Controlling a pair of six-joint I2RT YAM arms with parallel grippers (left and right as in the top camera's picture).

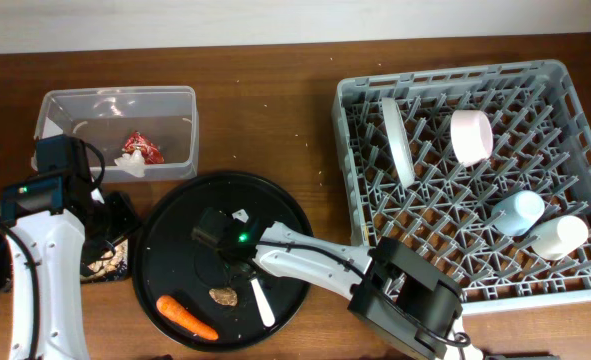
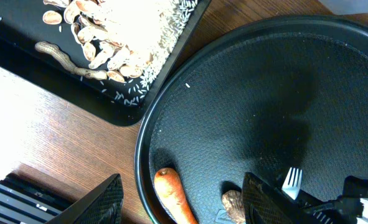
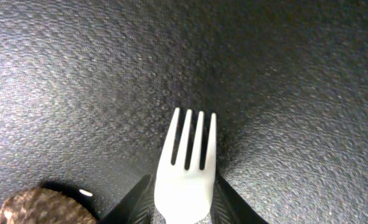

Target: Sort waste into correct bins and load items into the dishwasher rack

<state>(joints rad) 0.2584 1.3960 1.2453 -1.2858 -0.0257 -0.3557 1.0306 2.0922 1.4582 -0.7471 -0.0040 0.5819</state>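
Right now the right gripper (image 3: 184,200) is pinching the white plastic fork (image 3: 187,158), its two dark fingers pressing against either side of the neck just below the tines. The fork is lying flat on the large round black tray (image 1: 175,215), with the small brown lump (image 1: 224,296) just beside it and the orange carrot (image 1: 187,317) a little further off.

It is looking like a light, thin, fairly stiff piece, smooth enough to slip or twist. That makes the hold across the narrow neck the sensible one, since squeezing the tines would probably be bending them.

The left gripper (image 2: 184,190) is hanging over the tray's rim with jaws spread and nothing between them. The large square grey plastic dishwasher rack (image 1: 445,78) is sitting off on the right arm's side, well apart from the fork. No brand or lettering is showing on fork or tray.
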